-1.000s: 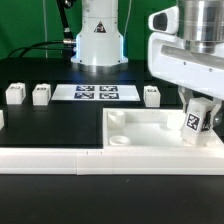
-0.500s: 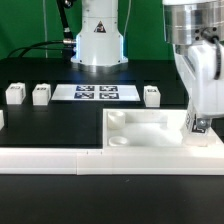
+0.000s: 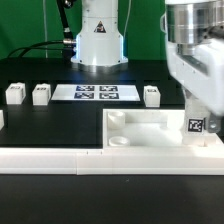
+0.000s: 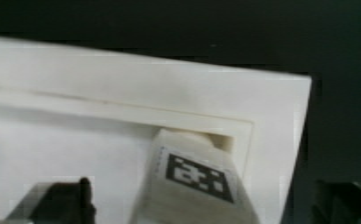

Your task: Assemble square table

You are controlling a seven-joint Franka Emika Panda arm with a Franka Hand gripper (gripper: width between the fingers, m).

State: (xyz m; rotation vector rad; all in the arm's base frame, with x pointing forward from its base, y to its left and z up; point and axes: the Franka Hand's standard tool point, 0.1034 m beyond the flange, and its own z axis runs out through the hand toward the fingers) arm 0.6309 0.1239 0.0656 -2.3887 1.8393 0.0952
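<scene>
The white square table top point(image 3: 150, 131) lies at the exterior view's right, rim up, with round sockets point(image 3: 118, 123) at its corners. One white tagged leg point(image 3: 197, 127) stands upright in its near right corner. My gripper point(image 3: 198, 113) hangs right over that leg. In the wrist view the leg point(image 4: 196, 176) sits between my dark fingers point(image 4: 63, 200) with a gap on each side, so the jaws are open around it. The top's corner point(image 4: 124, 100) fills that view. Three loose legs point(image 3: 15, 94), point(image 3: 41, 94), point(image 3: 151, 95) stand on the black table.
The marker board point(image 3: 95, 93) lies at the back middle, in front of the robot base point(image 3: 98, 35). A long white low rail point(image 3: 50, 156) runs along the front, touching the table top's front edge. A small white piece point(image 3: 1, 118) shows at the left edge.
The gripper turned with the tilted leg, set it upright in the top's right corner and let go. The jaws now stand open around it.
</scene>
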